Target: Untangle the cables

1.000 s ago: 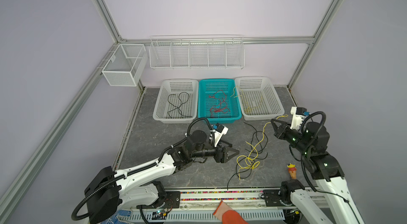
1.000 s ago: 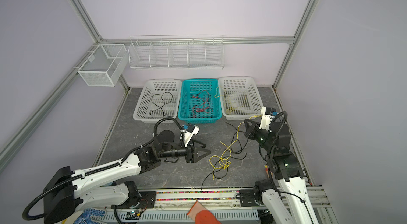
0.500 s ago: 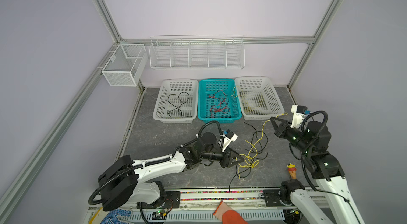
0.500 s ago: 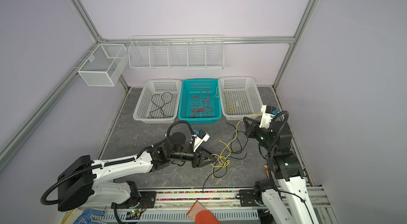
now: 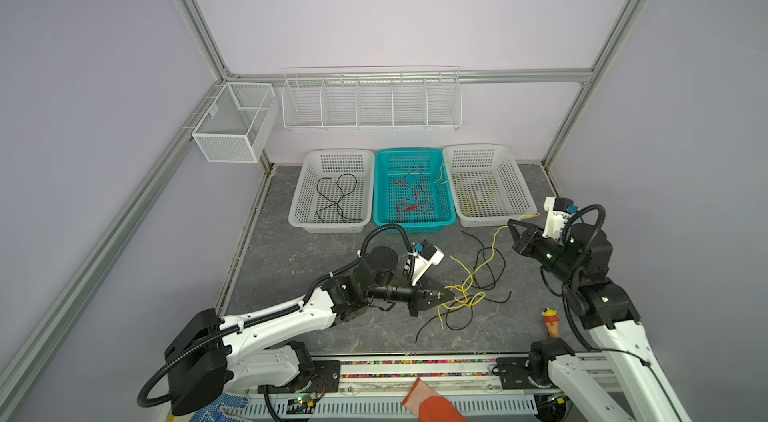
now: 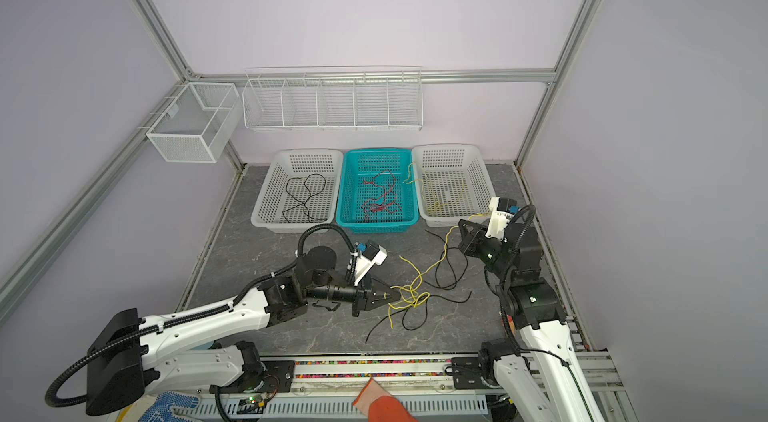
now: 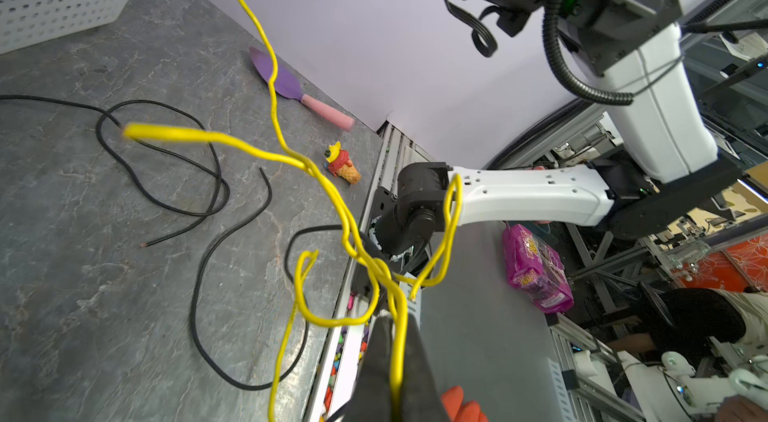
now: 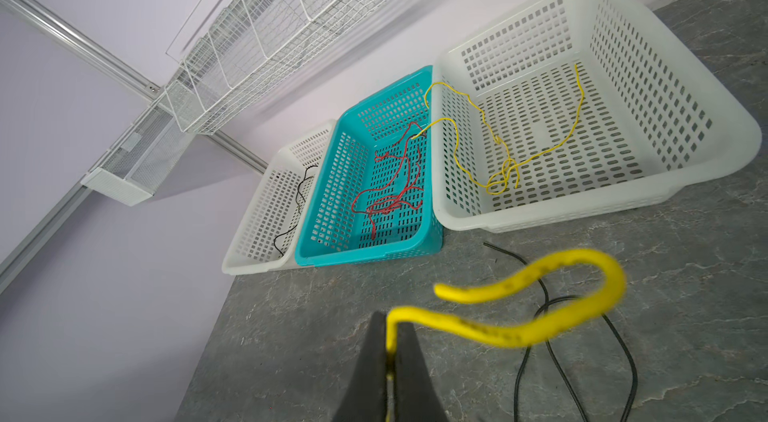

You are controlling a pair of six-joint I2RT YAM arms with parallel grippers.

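Observation:
A tangle of yellow cable [image 5: 465, 298] and black cables [image 5: 490, 272] lies on the grey table, in both top views. My left gripper [image 5: 451, 296] [image 6: 395, 295] is at the tangle's left edge, shut on a yellow strand; in the left wrist view the strand runs between the closed fingertips of that gripper [image 7: 395, 321]. My right gripper [image 5: 512, 225] [image 8: 390, 318], raised near the right white basket, is shut on a yellow cable end [image 8: 540, 316]. From there yellow cable hangs down to the tangle. The black cables [image 7: 199, 175] lie loose on the table.
At the back stand a white basket [image 5: 299, 208] holding a black cable, a teal basket [image 5: 380, 208] holding red cables and a white basket [image 5: 525, 200] holding a yellow cable. A toy ice-cream cone [image 5: 552, 322], a purple spatula [image 7: 286, 81] and an orange gloved hand [image 5: 434, 405] are nearby.
My left arm has reached right to the tangle, and its gripper has gone from open to shut on a yellow strand. The right gripper has stayed put, holding its cable.

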